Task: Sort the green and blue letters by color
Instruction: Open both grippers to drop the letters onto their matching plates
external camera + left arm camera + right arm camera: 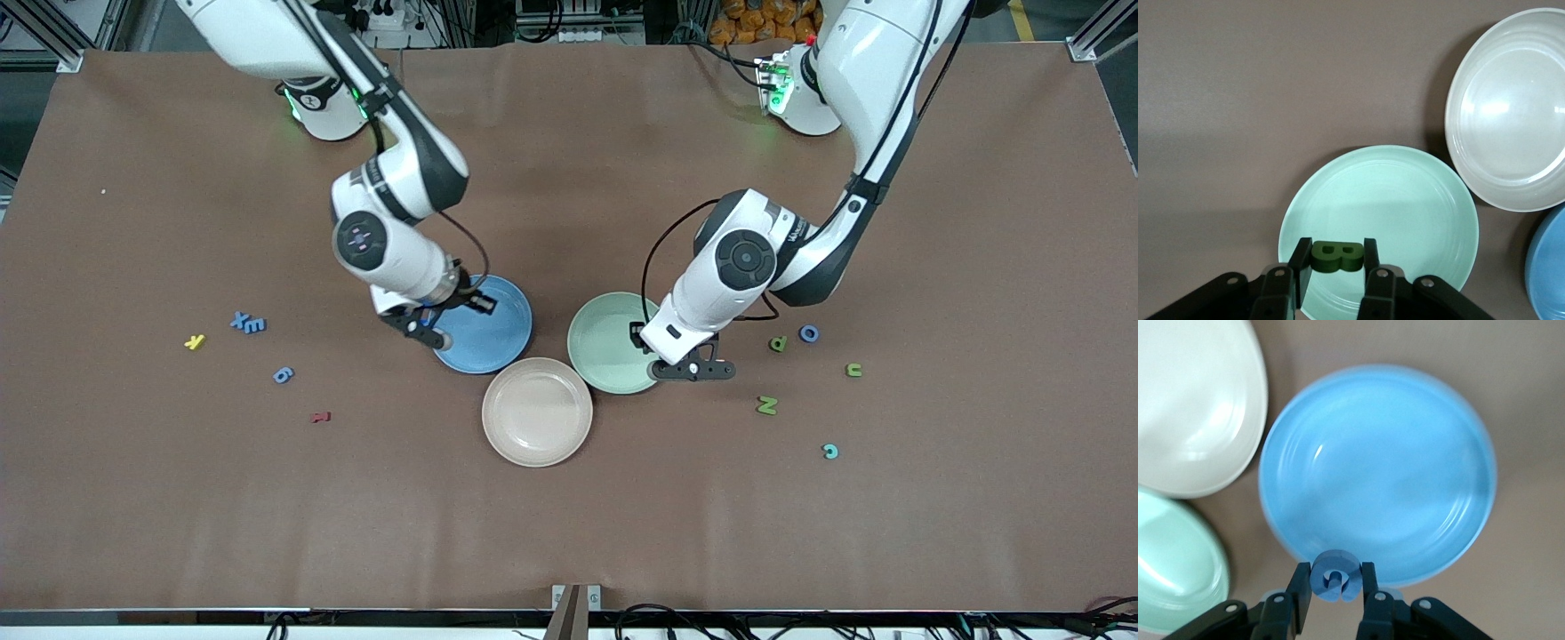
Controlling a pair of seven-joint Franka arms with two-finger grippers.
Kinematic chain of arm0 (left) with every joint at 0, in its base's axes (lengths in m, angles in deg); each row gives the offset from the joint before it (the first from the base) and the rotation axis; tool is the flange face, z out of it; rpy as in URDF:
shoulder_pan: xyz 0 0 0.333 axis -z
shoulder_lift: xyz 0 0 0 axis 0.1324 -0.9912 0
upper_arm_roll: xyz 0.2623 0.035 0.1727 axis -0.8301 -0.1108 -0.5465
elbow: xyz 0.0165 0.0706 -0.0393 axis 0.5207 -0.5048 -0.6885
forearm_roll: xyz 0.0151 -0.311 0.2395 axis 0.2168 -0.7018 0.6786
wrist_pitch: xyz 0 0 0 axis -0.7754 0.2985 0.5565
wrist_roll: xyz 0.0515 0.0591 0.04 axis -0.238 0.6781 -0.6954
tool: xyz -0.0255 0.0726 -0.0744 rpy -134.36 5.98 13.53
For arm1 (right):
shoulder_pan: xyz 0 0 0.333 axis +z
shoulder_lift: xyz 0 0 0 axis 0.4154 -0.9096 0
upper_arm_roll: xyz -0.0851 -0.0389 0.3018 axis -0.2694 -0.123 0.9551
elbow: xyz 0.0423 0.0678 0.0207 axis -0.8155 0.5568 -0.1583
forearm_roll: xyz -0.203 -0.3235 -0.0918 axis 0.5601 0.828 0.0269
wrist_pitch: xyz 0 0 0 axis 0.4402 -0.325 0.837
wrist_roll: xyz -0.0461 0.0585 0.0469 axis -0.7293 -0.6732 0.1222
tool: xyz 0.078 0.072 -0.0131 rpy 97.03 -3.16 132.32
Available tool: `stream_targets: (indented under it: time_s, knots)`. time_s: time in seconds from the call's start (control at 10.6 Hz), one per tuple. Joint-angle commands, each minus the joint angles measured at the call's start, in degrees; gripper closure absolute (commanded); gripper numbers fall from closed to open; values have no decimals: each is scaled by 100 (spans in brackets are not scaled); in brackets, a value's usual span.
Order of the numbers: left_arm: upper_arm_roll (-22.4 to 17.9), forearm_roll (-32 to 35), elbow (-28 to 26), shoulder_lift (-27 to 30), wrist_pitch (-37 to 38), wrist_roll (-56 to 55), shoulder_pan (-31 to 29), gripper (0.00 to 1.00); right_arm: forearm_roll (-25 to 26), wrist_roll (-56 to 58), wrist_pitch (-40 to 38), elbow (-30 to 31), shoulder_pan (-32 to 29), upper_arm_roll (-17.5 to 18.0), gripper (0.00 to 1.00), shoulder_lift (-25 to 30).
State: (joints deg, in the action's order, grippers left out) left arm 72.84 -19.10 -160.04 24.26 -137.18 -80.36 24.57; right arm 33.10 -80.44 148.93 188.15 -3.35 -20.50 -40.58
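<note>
My left gripper (689,367) is shut on an olive green letter B (1336,257) and holds it over the rim of the green plate (605,342). My right gripper (428,327) is shut on a rounded blue letter (1335,577) over the edge of the blue plate (489,333). Both plates hold no letters. A blue X (239,319), a blue E (255,326) and a blue 6 (283,374) lie toward the right arm's end. A green P (778,343), a blue O (808,333), a green U (853,370) and a green N (766,405) lie toward the left arm's end.
A pale pinkish plate (537,411) sits nearer the front camera, touching both coloured plates. A yellow K (195,341) and a dark red letter (321,416) lie near the blue letters. A teal C (829,451) lies near the green N.
</note>
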Motion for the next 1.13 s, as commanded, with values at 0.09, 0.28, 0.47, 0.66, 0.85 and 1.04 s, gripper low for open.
stream_targets:
  time_s: [0.09, 0.28, 0.47, 0.66, 0.85, 1.04]
  knots:
    - [-84, 218, 159, 193, 379, -414, -17, 0, -3, -444, -58, -255, 201, -64, 100, -275]
    - [-303, 340, 308, 325, 915, -379, -26, 0, 41, -111, -14, -255, 35, -108, 100, -398]
    - [-322, 709, 361, 431, 1250, -370, -96, 0, 102, 31, 30, -246, -63, -126, 100, -504]
    - [-304, 1017, 326, 519, 1453, -74, -394, 0, 129, 23, -5, -255, -98, -144, 7, -513]
    - [-313, 1096, 282, 397, 1559, 1188, -570, 0, 138, 110, -32, -255, -194, -144, 0, -504]
    - [-313, 1421, 282, 160, 1516, 1379, -598, 0, 146, 941, -110, -202, -588, -152, 0, -460]
